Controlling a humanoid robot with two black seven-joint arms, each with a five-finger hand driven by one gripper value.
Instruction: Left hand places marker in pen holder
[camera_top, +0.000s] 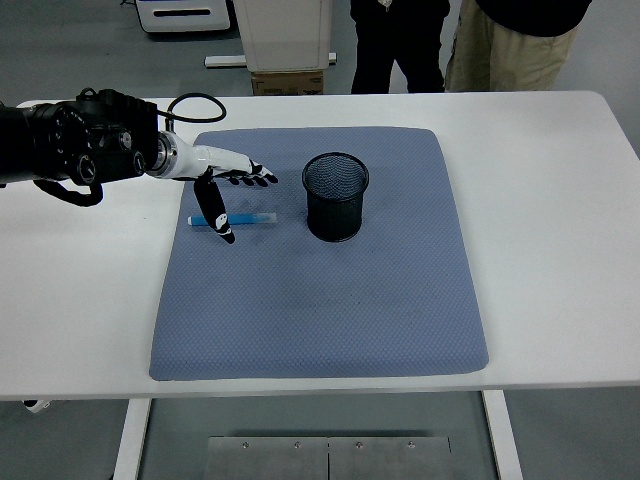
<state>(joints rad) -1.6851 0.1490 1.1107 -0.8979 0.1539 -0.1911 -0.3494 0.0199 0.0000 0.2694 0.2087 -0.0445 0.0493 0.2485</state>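
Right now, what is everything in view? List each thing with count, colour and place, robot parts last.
table: one, white, fills the frame
mat: one, blue-grey, on the table's middle
pen holder: one, black mesh, upright on the mat's far half
marker: one, blue, lying flat on the mat, left of the pen holder
cardboard box: one, brown, on the floor beyond the table
people: two, legs only, standing behind the table's far edge
left arm: one, black, entering from the left edge
left hand: one, white with black fingertips, fingers spread over the marker, thumb reaching down across it; not yet grasping
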